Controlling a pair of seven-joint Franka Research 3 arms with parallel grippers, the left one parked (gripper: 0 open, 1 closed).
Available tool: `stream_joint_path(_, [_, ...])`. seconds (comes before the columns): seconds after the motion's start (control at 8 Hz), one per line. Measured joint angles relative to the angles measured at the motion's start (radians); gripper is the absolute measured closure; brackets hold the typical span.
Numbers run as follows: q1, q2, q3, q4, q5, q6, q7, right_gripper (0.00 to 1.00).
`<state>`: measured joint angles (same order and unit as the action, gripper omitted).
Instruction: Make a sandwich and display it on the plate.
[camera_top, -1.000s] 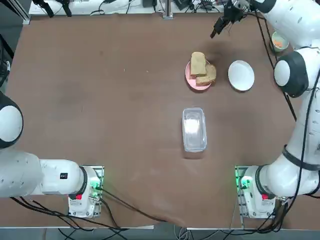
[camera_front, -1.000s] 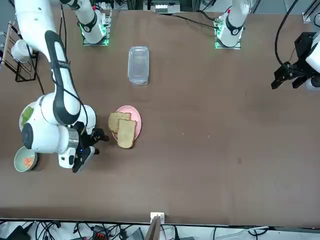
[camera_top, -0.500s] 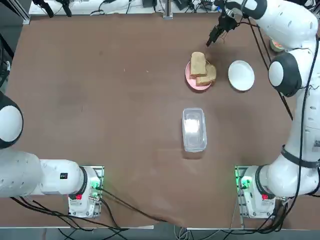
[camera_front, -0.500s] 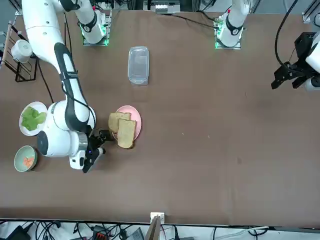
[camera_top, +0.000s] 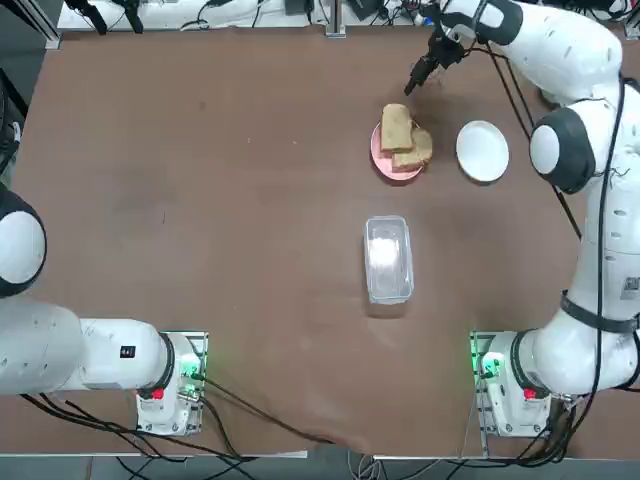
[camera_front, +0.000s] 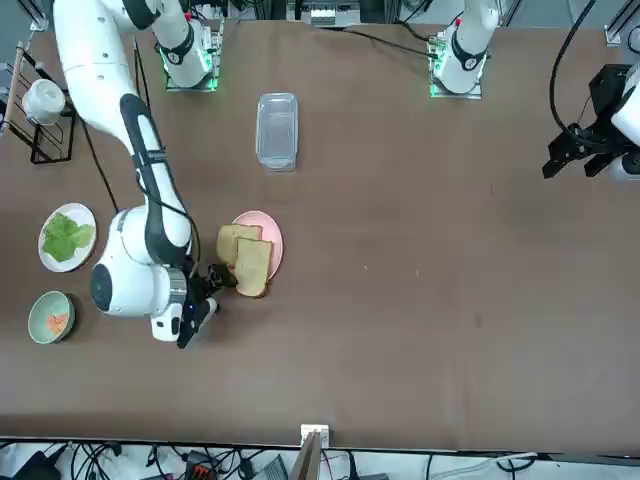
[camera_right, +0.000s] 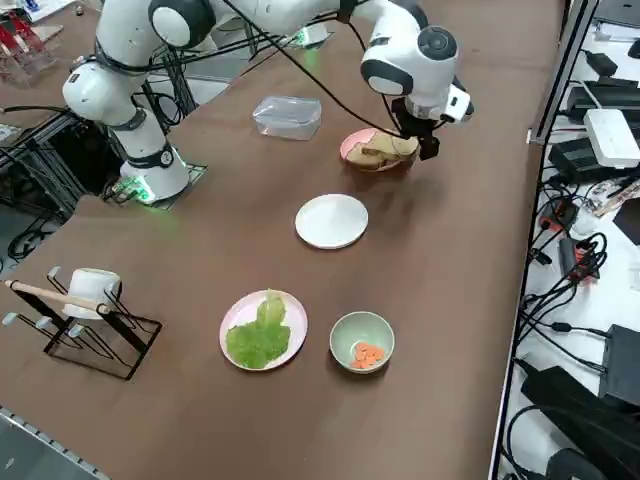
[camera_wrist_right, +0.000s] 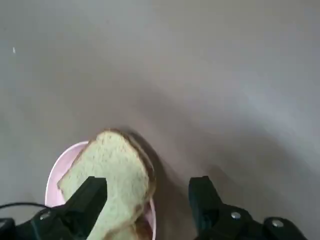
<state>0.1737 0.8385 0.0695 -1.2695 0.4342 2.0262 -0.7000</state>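
Observation:
Two tan bread slices (camera_top: 398, 130) lie overlapping on a pink plate (camera_top: 384, 160); they also show in the front view (camera_front: 248, 260) and the right side view (camera_right: 383, 149). A green lettuce leaf (camera_right: 260, 335) lies on another pink plate near the table's right side (camera_front: 67, 238). The white plate (camera_top: 482, 150) stands bare to the right of the bread (camera_right: 332, 220). My right gripper (camera_top: 416, 78) hovers open and empty just beyond the bread's far edge (camera_front: 207, 300). In the right wrist view the open gripper (camera_wrist_right: 147, 192) sits beside a bread slice (camera_wrist_right: 114, 172).
A clear lidded container (camera_top: 388, 257) lies nearer the robot than the plates (camera_front: 277, 130). A small pale-green cup (camera_right: 362, 342) holding orange bits sits beside the lettuce plate. A wire rack with a white cup (camera_right: 85, 300) stands at the near right corner.
My right gripper has come down a little just beyond the bread on the pink plate, staying open. Nothing on the table has moved.

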Motion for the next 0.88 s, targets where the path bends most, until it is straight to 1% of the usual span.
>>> stream_joint_path(0.25, [0.001, 0.037, 0.028, 0.009, 0.016, 0.009, 0.000, 0.00])
stream_joint_path(0.5, [-0.012, 0.049, 0.029, 0.009, 0.109, 0.008, 0.001, 0.00])
stream_joint_path(0.75, [-0.033, 0.049, 0.029, 0.009, 0.130, 0.003, -0.005, 0.00])
stream_joint_path(0.88, [-0.031, 0.050, 0.030, 0.009, 0.130, 0.003, -0.005, 0.00])
